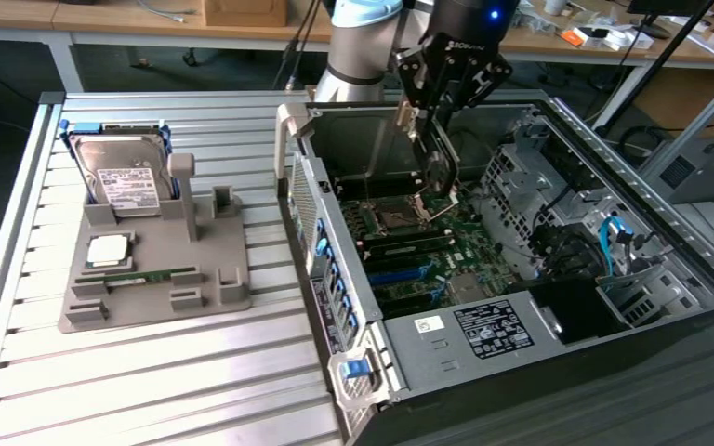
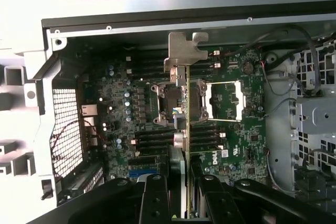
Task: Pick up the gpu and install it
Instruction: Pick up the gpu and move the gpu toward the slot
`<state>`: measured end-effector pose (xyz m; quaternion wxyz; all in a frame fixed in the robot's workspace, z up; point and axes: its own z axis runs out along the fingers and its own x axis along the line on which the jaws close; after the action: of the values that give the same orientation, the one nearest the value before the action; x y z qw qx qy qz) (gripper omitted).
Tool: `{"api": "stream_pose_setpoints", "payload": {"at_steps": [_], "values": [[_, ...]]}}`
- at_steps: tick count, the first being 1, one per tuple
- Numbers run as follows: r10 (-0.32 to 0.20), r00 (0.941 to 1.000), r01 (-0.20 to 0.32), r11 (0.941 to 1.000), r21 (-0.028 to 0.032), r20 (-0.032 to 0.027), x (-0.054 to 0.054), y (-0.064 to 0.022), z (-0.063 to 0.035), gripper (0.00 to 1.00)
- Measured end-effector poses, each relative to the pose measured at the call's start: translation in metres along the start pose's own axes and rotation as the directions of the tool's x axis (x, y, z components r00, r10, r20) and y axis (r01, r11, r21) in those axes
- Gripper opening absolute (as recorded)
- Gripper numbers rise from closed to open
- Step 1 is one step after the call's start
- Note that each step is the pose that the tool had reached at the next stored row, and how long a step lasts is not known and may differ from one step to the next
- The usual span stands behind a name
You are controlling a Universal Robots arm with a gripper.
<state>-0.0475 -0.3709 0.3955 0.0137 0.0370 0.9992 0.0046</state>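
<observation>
My gripper (image 1: 435,110) hangs over the open PC case (image 1: 332,279), shut on the gpu (image 1: 439,172). The card hangs on edge below the fingers, its lower end just above the green motherboard (image 1: 419,251). In the wrist view the gpu (image 2: 186,124) appears edge-on as a thin green strip between the black fingers (image 2: 155,198). Its silver end bracket (image 2: 185,51) is at the far end, toward the case's rear wall. The card lines up over the motherboard (image 2: 126,103) beside the empty CPU socket (image 2: 226,98). My gripper (image 2: 184,200) grips the card's near edge.
A grey fixture tray (image 1: 215,293) on the slatted table at the exterior view's left holds a silver hard drive (image 1: 122,177), a CPU (image 1: 109,249) and a RAM stick (image 1: 140,276). Inside the case are a drive cage (image 1: 519,177), blue cables (image 1: 612,242) and a power supply (image 1: 494,325).
</observation>
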Motion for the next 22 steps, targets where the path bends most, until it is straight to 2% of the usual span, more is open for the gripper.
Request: {"api": "stream_pose_setpoints", "payload": {"at_steps": [22], "values": [[0.0, 1.0, 0.0, 1.0, 0.0017, 0.0001, -0.015, -0.0026, 0.0049, 0.27]]}}
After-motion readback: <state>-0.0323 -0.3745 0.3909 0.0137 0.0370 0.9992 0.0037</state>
